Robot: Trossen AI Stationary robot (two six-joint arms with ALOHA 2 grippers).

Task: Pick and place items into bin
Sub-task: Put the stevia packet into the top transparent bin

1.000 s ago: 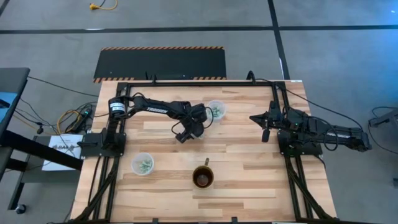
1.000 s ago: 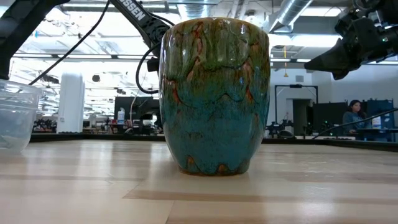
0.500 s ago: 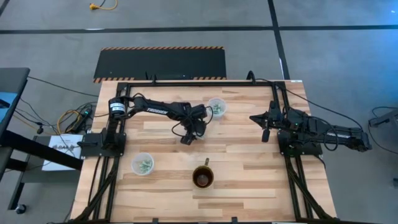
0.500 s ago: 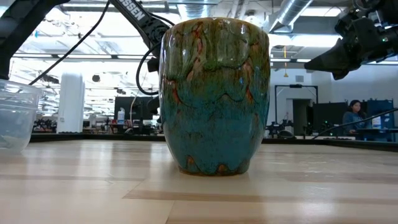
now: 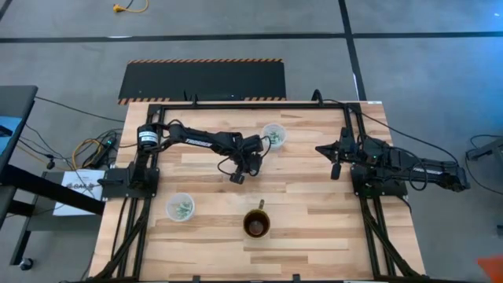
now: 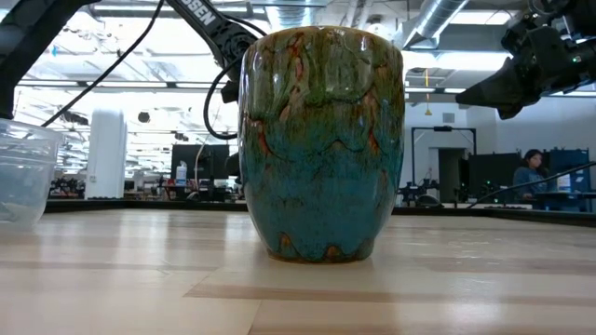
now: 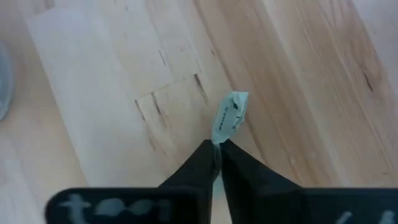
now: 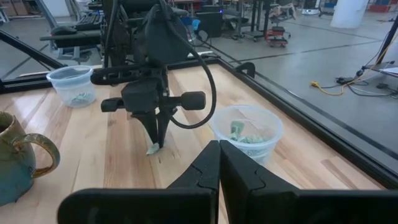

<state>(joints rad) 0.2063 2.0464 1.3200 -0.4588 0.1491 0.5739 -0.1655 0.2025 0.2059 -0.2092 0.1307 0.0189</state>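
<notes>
- The left gripper (image 7: 217,149) has its two dark fingers pinched together across the middle of a small pale green-and-white crumpled wrapper piece (image 7: 229,116); the piece sticks out past the fingertips, low over the light wooden plank table (image 7: 112,106).
- The wrapper's middle sits between the tips; the sound course is a slow, straight lift with no wrist twist, since a jerk could let the piece slip out.
- In the right wrist view the same gripper (image 8: 157,142) points straight down with the wrapper (image 8: 152,149) at its tips; the clear round plastic cup of wrappers (image 8: 247,135) stands just beside it, and a second clear cup (image 8: 74,84) stands well apart beyond it; which one serves as the bin cannot be told.
- The glazed brown-and-green ceramic mug (image 8: 17,163) stands off to the other side of the gripper, so the carry ought to rise clear before it crosses.
- The right gripper (image 8: 217,163) waits closed and empty, well apart from the work.
</notes>
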